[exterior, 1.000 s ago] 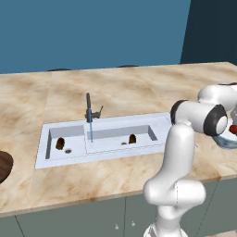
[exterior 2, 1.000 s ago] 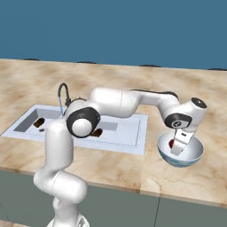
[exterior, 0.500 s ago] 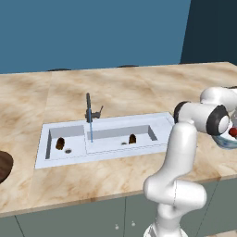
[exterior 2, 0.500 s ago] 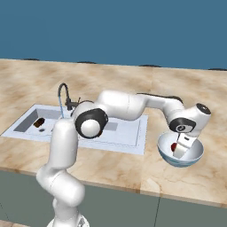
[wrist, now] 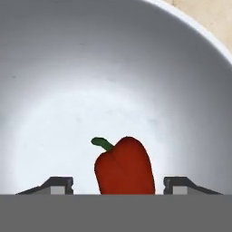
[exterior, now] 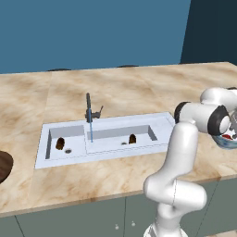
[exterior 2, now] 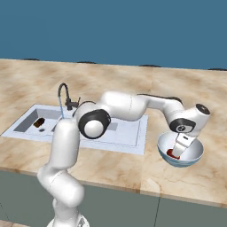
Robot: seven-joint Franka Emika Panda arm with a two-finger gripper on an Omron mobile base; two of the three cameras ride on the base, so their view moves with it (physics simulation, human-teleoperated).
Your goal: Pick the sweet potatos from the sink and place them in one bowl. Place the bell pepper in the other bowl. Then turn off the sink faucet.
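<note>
End effector: open, fingers clear either side of bell pepper | Site: pale bowl | Risk: a skewed lift could clip the pepper or tip the bowl.

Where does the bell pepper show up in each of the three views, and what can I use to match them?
Left base view: bell pepper, a red speck at the far right edge, behind the arm's forearm.
Right base view: lower right, inside the pale bowl, beside the gripper.
Hand view: bottom centre, between the two finger tips.
Shared landmark: the pale bowl it sits in.
</note>
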